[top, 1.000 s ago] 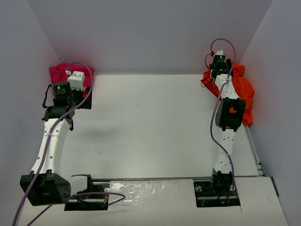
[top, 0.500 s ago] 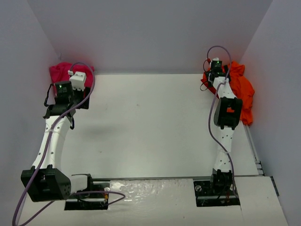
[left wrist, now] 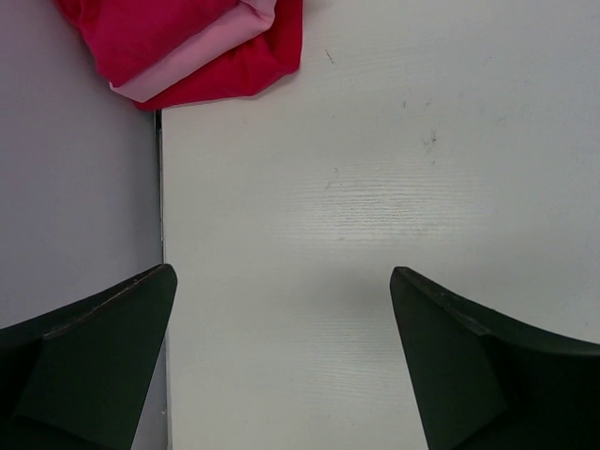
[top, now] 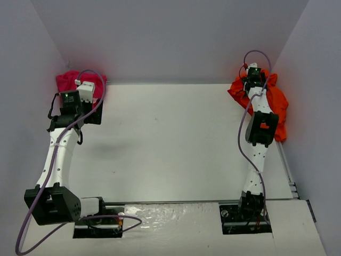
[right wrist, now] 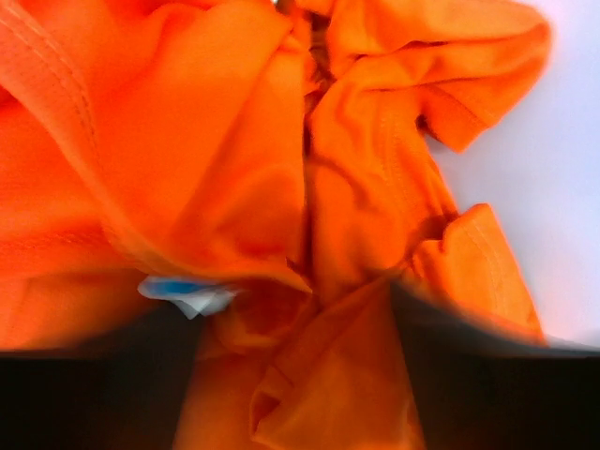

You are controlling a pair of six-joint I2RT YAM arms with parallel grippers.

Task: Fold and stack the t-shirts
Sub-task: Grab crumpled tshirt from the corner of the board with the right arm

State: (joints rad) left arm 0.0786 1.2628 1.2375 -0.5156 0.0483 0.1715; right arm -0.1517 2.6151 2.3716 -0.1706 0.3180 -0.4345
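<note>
Orange t-shirt (right wrist: 356, 187) lies crumpled and blurred, lower folds hidden behind right jaws.

I see a white matte surface (top: 170, 144), walled in on the left, far and right sides. There are a few faint scuffs mid-surface. Far left corner: red-and-pink shirts (top: 69, 81) bunched against the wall. Left wrist view shows a paler pink layer between red folds, with the lower fold lying right over the surface's left edge seam. Far right corner: orange shirt heap (top: 274, 104), crumpled against the right wall, with a small white-and-blue label (right wrist: 187, 292) poking out among the folds. Near edge: left base plate (top: 101, 232) and right base plate (top: 234, 224) sit on a glossy strip (top: 170, 213).
</note>
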